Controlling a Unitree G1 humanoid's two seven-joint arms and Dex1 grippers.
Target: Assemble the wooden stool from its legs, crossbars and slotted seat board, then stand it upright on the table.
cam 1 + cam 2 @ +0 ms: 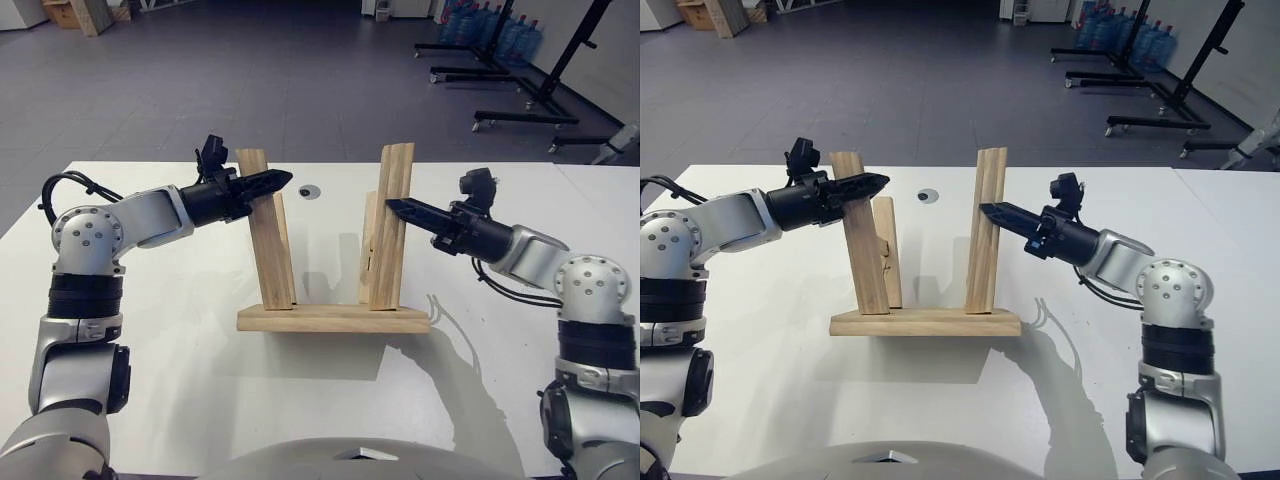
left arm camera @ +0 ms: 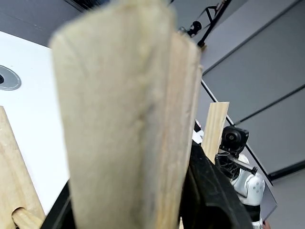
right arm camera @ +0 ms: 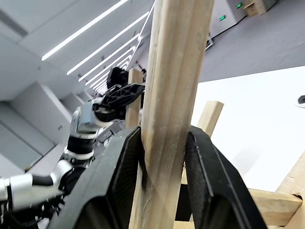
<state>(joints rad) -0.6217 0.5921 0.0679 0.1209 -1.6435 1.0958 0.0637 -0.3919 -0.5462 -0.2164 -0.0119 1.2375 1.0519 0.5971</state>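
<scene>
The stool is tipped back over the white table, its seat board tilted up on edge toward me and its legs slanting away to the far side. My left gripper is shut on the upper part of the left front leg; in the left wrist view that leg sits between the black fingers. My right gripper is shut on the right front leg, which the right wrist view shows between its fingers. Shorter-looking back legs stand behind, partly hidden. A crossbar end enters a leg.
A round grey grommet is set in the tabletop behind the stool. The table runs wide to both sides and toward me. Beyond its far edge lies open floor with black wheeled stands and water bottles.
</scene>
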